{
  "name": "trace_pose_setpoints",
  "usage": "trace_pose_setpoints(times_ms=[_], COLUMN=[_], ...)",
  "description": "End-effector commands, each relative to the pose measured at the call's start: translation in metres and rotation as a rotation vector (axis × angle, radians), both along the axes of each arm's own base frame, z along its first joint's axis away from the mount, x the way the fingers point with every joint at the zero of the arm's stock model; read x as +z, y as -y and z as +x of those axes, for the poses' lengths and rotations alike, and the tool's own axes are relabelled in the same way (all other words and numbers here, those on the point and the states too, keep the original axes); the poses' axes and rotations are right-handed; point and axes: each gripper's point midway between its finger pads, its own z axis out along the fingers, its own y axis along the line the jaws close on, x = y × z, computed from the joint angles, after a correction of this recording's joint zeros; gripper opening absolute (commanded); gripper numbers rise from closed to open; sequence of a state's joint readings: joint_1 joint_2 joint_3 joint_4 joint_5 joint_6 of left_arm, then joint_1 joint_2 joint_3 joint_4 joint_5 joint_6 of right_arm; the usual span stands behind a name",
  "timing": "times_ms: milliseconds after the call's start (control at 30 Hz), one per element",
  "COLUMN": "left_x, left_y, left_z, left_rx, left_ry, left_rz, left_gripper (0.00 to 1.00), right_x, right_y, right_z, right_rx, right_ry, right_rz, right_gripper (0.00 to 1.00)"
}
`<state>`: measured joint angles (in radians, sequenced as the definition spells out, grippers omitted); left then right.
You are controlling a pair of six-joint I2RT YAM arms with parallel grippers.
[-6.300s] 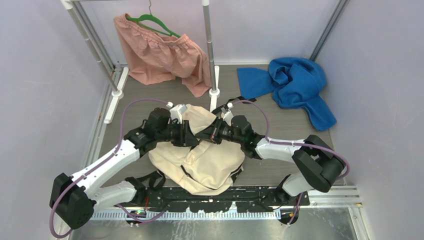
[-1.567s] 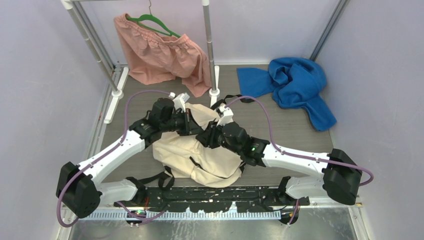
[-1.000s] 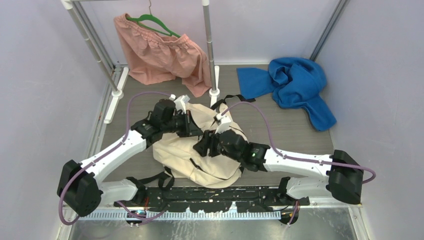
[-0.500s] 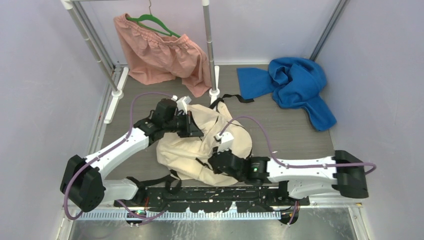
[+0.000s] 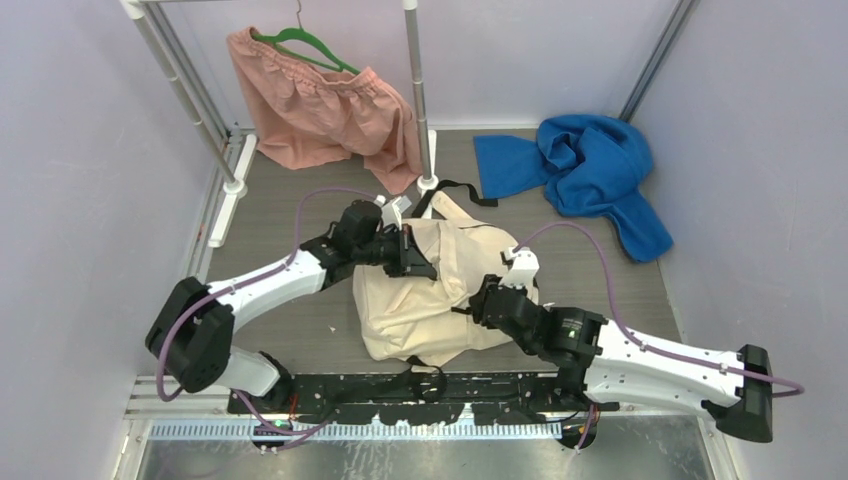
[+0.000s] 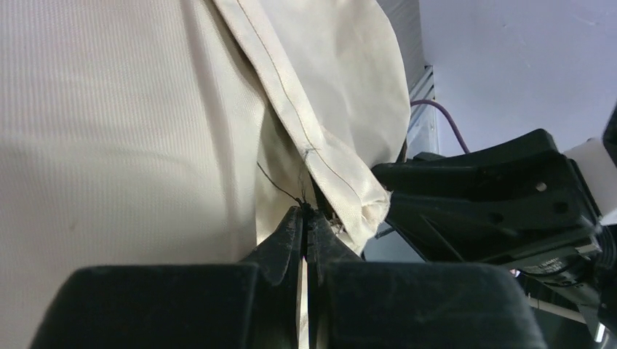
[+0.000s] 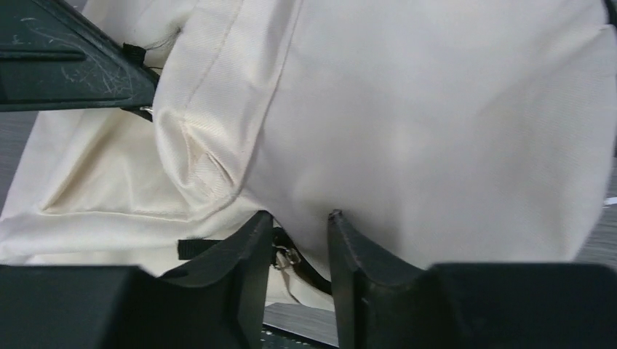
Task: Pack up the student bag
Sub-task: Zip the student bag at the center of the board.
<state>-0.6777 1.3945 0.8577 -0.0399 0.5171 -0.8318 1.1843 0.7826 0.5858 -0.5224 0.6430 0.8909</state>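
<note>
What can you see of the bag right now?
The bag is cream, soft woven fabric with stitched seams and black straps. It lies crumpled and slack on the table, near its middle. The left hand pinches a small black tab of it. The right hand, open, touches its side near a strap.

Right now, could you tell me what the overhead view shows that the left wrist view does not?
Only the overhead view shows the blue cloth and the hanging pink garment. Only the left wrist view shows the left pincer shut tight on a small black tab of the bag. Both show that cream bag.
</note>
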Motion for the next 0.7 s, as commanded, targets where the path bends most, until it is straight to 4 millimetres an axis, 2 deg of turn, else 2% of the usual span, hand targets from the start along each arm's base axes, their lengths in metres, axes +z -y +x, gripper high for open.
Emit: trace_pose_setpoints(times_ms=[0, 67, 200, 300, 400, 533, 600, 667], left_x=[0.02, 0.019, 0.026, 0.03, 0.033, 0.031, 0.028, 0.025], left_y=[0.018, 0.019, 0.021, 0.025, 0.029, 0.032, 0.033, 0.034], left_z=[0.026, 0.03, 0.038, 0.042, 0.046, 0.047, 0.046, 0.045], left_rx=[0.052, 0.068, 0.089, 0.091, 0.087, 0.077, 0.069, 0.065], left_ry=[0.046, 0.048, 0.064, 0.068, 0.067, 0.059, 0.051, 0.045], left_rz=[-0.091, -0.089, -0.094, -0.102, -0.109, -0.109, -0.107, -0.103], left_gripper=[0.0, 0.0, 0.0, 0.0, 0.0, 0.0, 0.0, 0.0], right_x=[0.034, 0.051, 0.071, 0.073, 0.062, 0.045, 0.038, 0.036], right_y=[0.009, -0.007, -0.031, -0.051, -0.061, -0.059, -0.051, -0.046], right_z=[0.011, 0.012, 0.02, 0.028, 0.035, 0.04, 0.042, 0.042], right_rx=[-0.029, 0.009, 0.023, 0.034, 0.023, -0.015, -0.044, -0.061], right_ry=[0.08, 0.096, 0.108, 0.104, 0.087, 0.069, 0.066, 0.061], right_rz=[0.057, 0.124, 0.15, 0.13, 0.078, 0.003, -0.044, -0.063], right_gripper=[0.46, 0.52, 0.53, 0.53, 0.53, 0.47, 0.4, 0.26])
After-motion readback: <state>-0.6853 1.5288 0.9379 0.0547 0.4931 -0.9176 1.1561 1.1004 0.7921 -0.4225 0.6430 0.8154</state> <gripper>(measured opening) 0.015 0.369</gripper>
